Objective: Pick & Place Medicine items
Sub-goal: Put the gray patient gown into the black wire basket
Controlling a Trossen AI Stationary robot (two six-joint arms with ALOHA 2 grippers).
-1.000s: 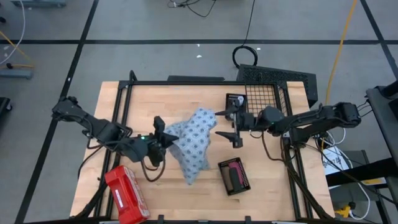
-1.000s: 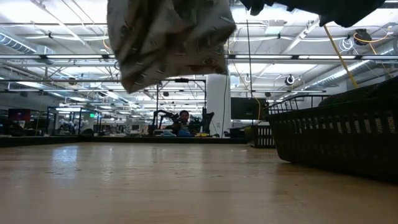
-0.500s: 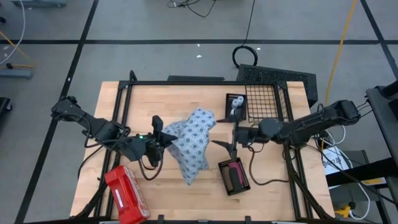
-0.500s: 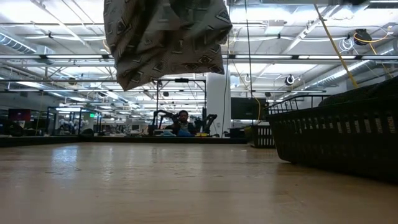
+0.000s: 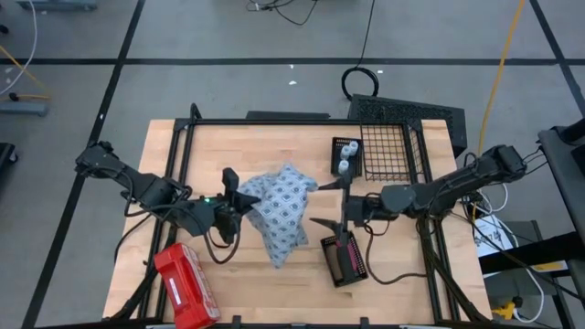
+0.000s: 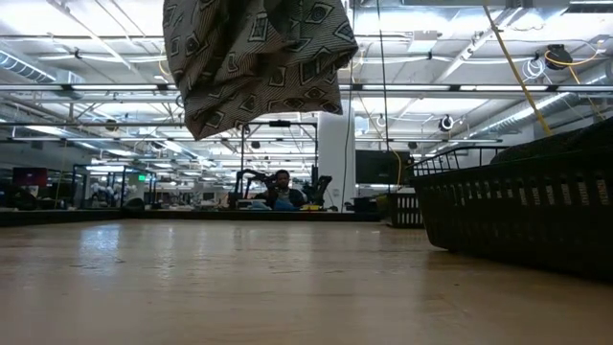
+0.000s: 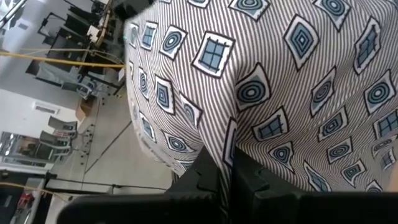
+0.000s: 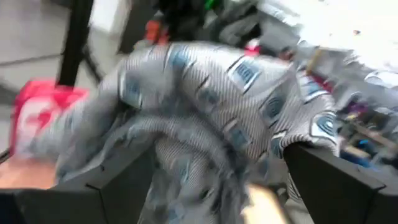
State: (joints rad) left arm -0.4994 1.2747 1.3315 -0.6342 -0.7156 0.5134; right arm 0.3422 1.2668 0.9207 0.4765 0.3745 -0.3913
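Observation:
The blue-white patterned cloth [image 5: 281,212] hangs above the table's middle, with my left gripper [image 5: 241,206] shut on its left side. My right gripper [image 5: 318,206] stands open just right of the cloth, its fingers pointing at it; in the right wrist view the cloth [image 8: 205,118] fills the space ahead of the gripper [image 8: 224,186]. I cannot tell whether they touch. White round bottles [image 5: 345,157] stand in a small black tray at the far right. A second black tray [image 5: 345,259] with a pink-red tube lies near the front. My left gripper pinches a bunched fold of the cloth [image 7: 219,149] between its two fingers [image 7: 249,180], coming from the table's left and slanting a little downward. The cloth hangs below and beyond the fingers, slack; its lower edge [image 6: 251,113] is clear of the tabletop.
A large red plastic case [image 5: 186,285] lies at the near left corner. A black wire basket [image 5: 395,144] stands at the far right, seen in the low view as a dark wall [image 6: 522,216]. Bare wood [image 5: 228,146] lies at the far left.
My right gripper has moved from beside the bottle tray toward the table's near edge and has turned to face the cloth's right side. The left gripper and the hanging cloth have kept nearly still.

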